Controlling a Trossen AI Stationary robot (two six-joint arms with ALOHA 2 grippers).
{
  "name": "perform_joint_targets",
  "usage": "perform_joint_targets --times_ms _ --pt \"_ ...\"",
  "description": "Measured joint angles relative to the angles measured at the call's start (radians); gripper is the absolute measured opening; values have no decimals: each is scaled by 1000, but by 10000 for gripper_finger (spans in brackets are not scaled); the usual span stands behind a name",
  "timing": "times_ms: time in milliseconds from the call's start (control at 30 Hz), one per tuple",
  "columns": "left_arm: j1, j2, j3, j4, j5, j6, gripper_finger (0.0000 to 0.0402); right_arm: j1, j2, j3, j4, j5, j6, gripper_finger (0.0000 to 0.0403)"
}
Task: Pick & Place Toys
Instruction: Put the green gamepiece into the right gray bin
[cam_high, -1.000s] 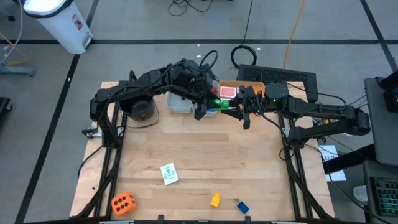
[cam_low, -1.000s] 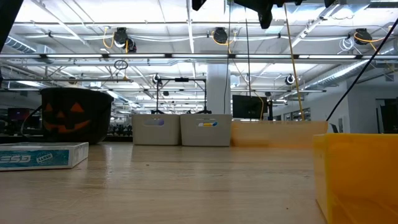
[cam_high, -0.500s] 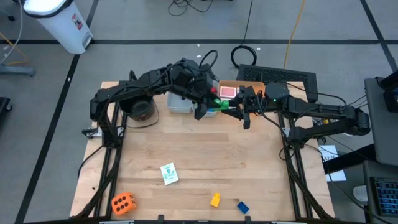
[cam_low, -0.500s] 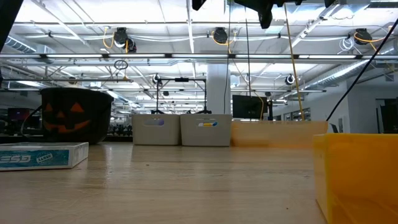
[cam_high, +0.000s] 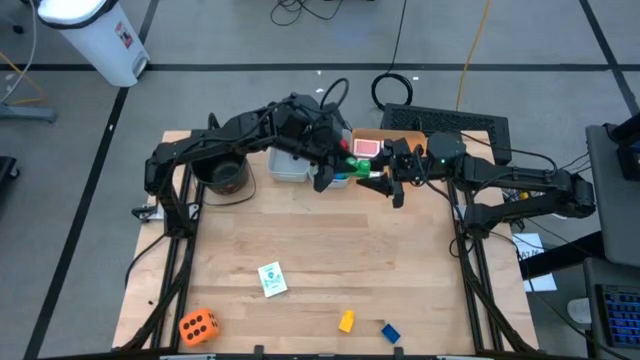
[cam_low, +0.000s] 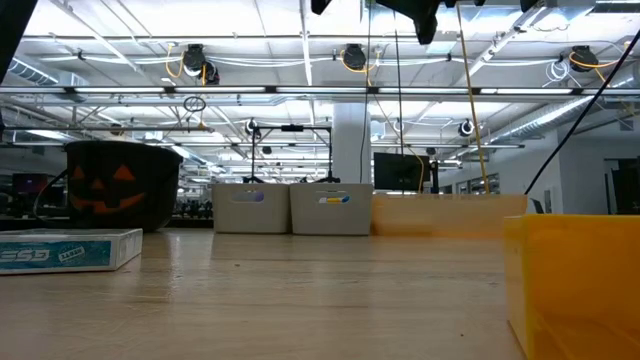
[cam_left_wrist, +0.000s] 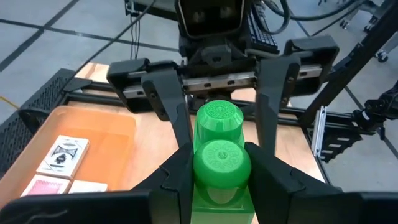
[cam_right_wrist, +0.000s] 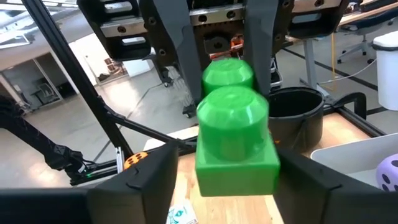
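Left wrist view: green brick (cam_left_wrist: 222, 171) pinched in left pincer (cam_left_wrist: 221, 180); right pincer (cam_left_wrist: 217, 102) spread around it.

From my overhead feed, the bucket (cam_high: 226, 175) sits at the far left of the table (cam_high: 320, 250), with two bins (cam_high: 290, 166) side by side to its right and the tray (cam_high: 372, 137) beyond them to the right along the far edge; cards (cam_high: 367, 148) lie in the tray. Both arms meet above the gap between bins and tray. Near the front edge I see the die (cam_high: 198, 325) at the left, a card (cam_high: 271, 279) farther in, then two bricks (cam_high: 346, 321) just beside each other right of centre.
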Motion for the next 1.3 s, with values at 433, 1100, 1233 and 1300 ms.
perform_joint_targets --times_ms 433,1100,1233,1300 --pt "42 0 0 17 -2 -19 117 -64 -46 0 -25 0 -139 284" --pt "72 1 -222 245 -162 -125 117 -177 -177 1 -488 138 -183 278" --pt "81 1 -315 272 -229 -150 117 -174 -174 1 -530 137 -132 278" --pt "88 1 -354 271 -260 -149 117 -174 -175 1 -546 138 -129 279"
